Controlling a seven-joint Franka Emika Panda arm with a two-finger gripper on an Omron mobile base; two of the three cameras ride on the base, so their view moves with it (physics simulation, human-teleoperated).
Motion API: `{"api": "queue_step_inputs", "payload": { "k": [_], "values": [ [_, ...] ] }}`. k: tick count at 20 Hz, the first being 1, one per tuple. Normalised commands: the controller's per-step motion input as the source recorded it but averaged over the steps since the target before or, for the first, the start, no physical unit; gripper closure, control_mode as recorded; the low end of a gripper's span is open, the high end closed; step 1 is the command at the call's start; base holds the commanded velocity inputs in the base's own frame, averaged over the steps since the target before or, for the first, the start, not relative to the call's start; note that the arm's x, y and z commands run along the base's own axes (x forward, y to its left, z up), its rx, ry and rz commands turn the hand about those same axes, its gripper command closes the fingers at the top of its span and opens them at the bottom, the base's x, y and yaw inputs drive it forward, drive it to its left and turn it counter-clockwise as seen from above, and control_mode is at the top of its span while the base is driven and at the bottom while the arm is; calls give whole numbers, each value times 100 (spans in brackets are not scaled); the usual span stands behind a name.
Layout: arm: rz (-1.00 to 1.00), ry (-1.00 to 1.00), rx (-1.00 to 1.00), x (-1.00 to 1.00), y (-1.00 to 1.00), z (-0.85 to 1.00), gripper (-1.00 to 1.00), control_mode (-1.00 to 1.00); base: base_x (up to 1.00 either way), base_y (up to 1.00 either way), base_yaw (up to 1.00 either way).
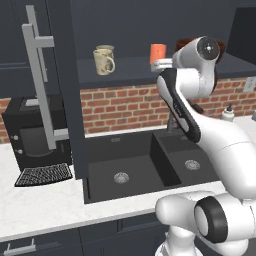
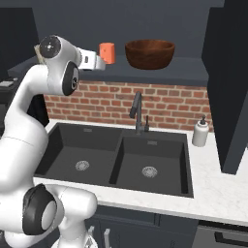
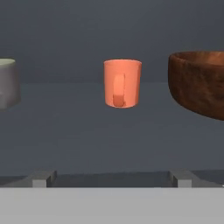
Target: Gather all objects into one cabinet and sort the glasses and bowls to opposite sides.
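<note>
Kitchen, simulated: dark navy wall cabinet (image 2: 193,72) above a red brick backsplash (image 2: 169,104), upper part of both base views.

Gripper (image 3: 112,179): fingertips at the bottom of the hand view, spread wide, nothing between them, apart from the mugs.

Orange mug (image 3: 122,83): centre of the hand view, upright on the cabinet shelf, handle toward the camera.

Dark brown bowl (image 3: 199,83): right edge of the hand view, near the orange mug, not touching.

Grey-green mug (image 1: 106,50) and cream patterned mug (image 1: 103,62): upper centre of the left base view, close together on the shelf.

Cabinet door (image 1: 62,90): open, left of that view, long grey bar handle (image 1: 40,80).

Double black sink (image 2: 121,157), faucet (image 2: 137,114), soap dispenser (image 2: 200,131): middle of the right base view.

Coffee machine (image 1: 35,135): left, on the white counter (image 1: 45,205).
</note>
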Motion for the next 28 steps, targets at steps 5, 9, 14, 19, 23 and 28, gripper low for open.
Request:
{"api": "queue_step_inputs", "payload": {
  "k": [5,9,14,19,23,28],
  "values": [
    [0,0,0,10,24,-1,-100,-100,0,0,0],
    [0,0,0,10,9,0,-100,-100,0,0,0],
    [0,0,0,8,0,-1,-100,-100,0,0,0],
    [0,1,0,16,0,-2,-100,-100,0,0,0],
    [0,2,0,25,0,-1,-100,-100,0,0,0],
    [0,0,2,33,0,0,-100,-100,0,0,0]
  ]
}}
